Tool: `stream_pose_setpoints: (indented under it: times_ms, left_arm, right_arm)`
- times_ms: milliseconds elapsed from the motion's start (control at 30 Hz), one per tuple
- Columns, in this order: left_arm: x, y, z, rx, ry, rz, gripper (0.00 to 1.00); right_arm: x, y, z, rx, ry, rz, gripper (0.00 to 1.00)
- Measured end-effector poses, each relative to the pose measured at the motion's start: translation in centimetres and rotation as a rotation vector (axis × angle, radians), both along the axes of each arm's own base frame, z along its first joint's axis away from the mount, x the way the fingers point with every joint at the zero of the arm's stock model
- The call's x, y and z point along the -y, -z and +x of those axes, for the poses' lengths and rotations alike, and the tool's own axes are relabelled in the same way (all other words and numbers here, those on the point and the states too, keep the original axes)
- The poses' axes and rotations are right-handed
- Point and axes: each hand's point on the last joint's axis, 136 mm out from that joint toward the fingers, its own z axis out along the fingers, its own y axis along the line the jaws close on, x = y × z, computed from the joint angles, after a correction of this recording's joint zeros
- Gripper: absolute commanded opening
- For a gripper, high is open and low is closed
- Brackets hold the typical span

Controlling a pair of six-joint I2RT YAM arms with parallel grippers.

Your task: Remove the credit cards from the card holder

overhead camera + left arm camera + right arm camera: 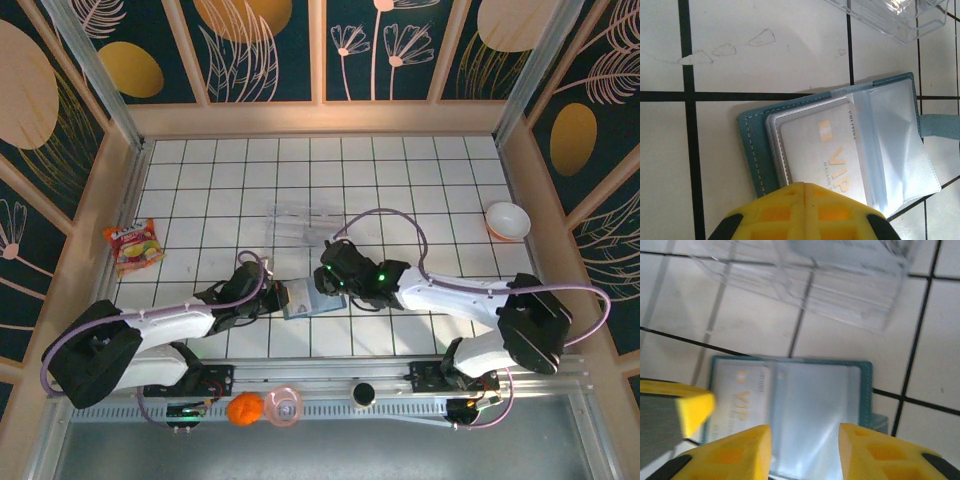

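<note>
The card holder [752, 150] has a matt, stitched, leather-like cover and glossy clear plastic sleeves [900, 150]. The credit card [810, 150] looks smooth and faintly shiny; the tray [890, 20] is clear hard plastic.

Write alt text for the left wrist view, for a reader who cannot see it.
An open teal card holder lies on a white tiled table, with a pale credit card marked VIP in its clear sleeve. The left gripper, shut, overlaps the holder's near edge; a clear tray sits beyond.

gold "vip" on credit card [822, 152]
</note>
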Motion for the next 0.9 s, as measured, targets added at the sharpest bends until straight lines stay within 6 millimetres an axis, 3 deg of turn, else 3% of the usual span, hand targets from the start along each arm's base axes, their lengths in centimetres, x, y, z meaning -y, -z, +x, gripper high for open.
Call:
stream_pose_setpoints:
  times_ms: [100, 233, 433, 900]
  left_arm:
    - [0.0, -0.1, 0.0, 0.002, 0.002, 0.0, 0.0]
    - [0.0, -0.1, 0.0, 0.003, 0.003, 0.0, 0.0]
    - [0.0, -0.1, 0.0, 0.007, 0.008, 0.004, 0.0]
    - [-0.1, 0.3, 0.0, 0.002, 0.011, 0.017, 0.0]
  right_arm:
    - [-2.0, -0.5, 0.0, -0.037, -0.072, 0.056, 0.3]
    - [-3.7, 2.0, -0.5, -0.135, -0.147, 0.076, 0.3]
    - [-3.5, 5.3, -1.5, -0.269, -0.188, 0.077, 0.31]
    - [-4.8, 6.4, -3.0, -0.373, -0.27, 0.173, 0.32]
